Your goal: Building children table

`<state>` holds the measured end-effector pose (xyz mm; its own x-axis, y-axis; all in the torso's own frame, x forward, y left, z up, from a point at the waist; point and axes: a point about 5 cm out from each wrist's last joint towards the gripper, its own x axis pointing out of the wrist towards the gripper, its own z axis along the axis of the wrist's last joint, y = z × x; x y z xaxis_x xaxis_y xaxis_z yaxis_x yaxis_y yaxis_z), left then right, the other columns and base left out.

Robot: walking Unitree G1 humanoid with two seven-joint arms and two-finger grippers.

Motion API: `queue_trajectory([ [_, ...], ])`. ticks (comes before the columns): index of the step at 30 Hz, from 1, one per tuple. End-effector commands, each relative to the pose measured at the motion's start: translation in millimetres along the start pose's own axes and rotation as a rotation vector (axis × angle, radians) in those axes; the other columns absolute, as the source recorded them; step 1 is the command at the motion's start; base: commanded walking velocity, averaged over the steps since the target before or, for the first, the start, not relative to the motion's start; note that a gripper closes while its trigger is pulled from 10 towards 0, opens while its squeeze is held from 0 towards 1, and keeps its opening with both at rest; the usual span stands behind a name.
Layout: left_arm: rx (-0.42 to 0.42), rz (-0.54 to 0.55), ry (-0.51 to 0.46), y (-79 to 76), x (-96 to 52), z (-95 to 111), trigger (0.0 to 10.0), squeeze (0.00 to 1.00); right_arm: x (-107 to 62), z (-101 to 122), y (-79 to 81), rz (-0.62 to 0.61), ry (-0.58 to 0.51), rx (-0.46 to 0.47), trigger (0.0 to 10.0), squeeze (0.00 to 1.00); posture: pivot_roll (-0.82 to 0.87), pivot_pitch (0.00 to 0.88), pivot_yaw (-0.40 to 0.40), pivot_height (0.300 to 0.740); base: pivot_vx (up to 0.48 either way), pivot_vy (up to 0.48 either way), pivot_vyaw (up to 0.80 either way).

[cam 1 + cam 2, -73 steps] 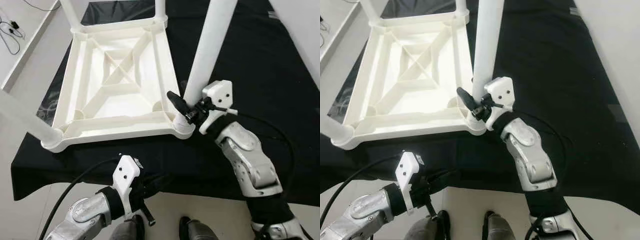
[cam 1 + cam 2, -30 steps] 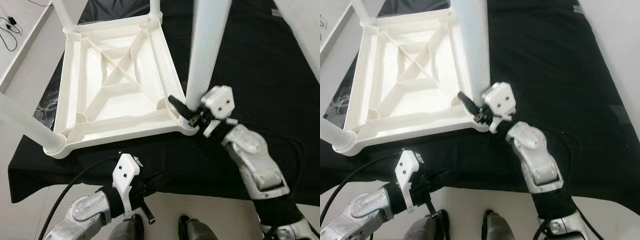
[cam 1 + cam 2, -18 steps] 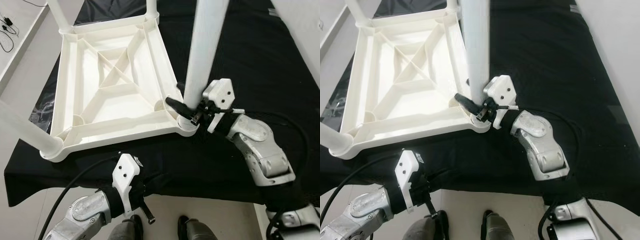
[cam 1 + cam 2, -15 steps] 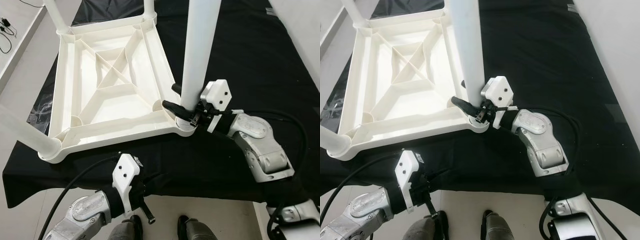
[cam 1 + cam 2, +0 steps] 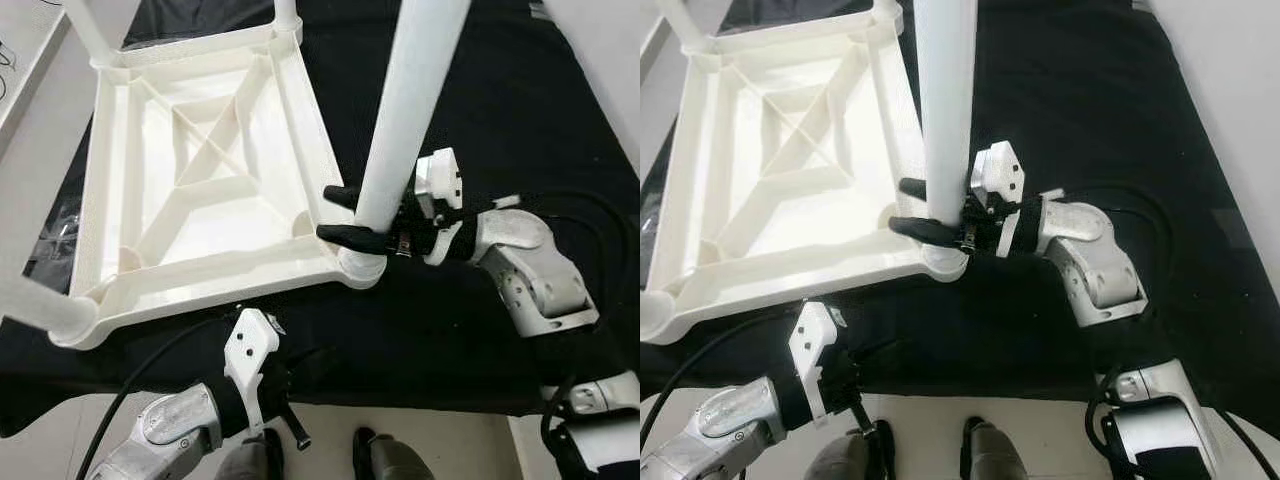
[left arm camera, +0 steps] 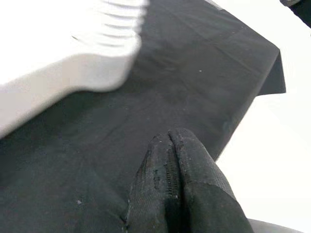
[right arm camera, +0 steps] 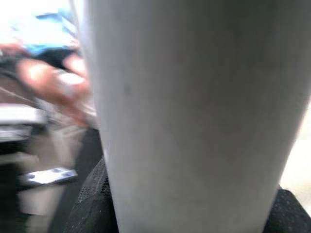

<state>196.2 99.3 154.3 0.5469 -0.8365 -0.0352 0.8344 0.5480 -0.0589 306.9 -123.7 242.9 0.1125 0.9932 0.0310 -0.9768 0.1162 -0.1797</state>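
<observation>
Right hand (image 5: 352,214) clamps table leg (image 5: 408,110) near its base
Left hand (image 6: 177,187) idle, fingers pressed together, over black cloth (image 5: 520,120)

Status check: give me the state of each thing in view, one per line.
Table top: upside down on the black cloth.
Near-right leg: standing in its corner socket.
Right gripper: closed around that leg's base.
Left gripper: shut, empty, at the cloth's near edge.

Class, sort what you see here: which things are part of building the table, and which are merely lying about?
Job:
upturned white plastic tabletop
white tubular leg, gripped near its base
right end effector

Lying about:
black cloth
left end effector, idle by the cloth's edge
</observation>
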Motion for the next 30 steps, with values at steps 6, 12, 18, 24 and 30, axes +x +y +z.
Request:
queue_trajectory([
  [6,-0.008,-0.006,0.025,-3.9,-2.2,-5,10.0,0.00,13.1,-31,32.0,0.239,0.074,0.181,10.0,0.00,0.11,0.317,0.016,0.740,0.000,0.000,0.00],
  [12,-0.009,-0.008,0.027,-4.8,-2.3,-6,10.0,0.00,20.8,-40,20.6,0.162,0.148,0.051,10.0,0.00,0.11,0.311,0.014,0.740,0.000,0.000,0.00],
  [18,-0.008,-0.007,0.029,-5.2,-3.1,-6,10.0,0.00,24.6,-52,22.6,0.141,0.234,-0.052,10.0,0.00,0.11,0.309,0.016,0.740,0.000,0.000,0.00],
  [24,-0.004,-0.015,0.035,-4.7,-3.3,-6,10.0,0.00,30.8,-52,30.9,0.178,0.218,-0.059,10.0,0.00,0.12,0.312,0.023,0.740,0.000,0.000,0.00],
  [30,0.002,-0.016,0.039,-4.7,-3.9,-5,10.0,0.00,29.8,-55,32.1,0.235,0.242,-0.047,10.0,0.00,0.12,0.317,0.021,0.740,0.000,0.000,0.00],
])
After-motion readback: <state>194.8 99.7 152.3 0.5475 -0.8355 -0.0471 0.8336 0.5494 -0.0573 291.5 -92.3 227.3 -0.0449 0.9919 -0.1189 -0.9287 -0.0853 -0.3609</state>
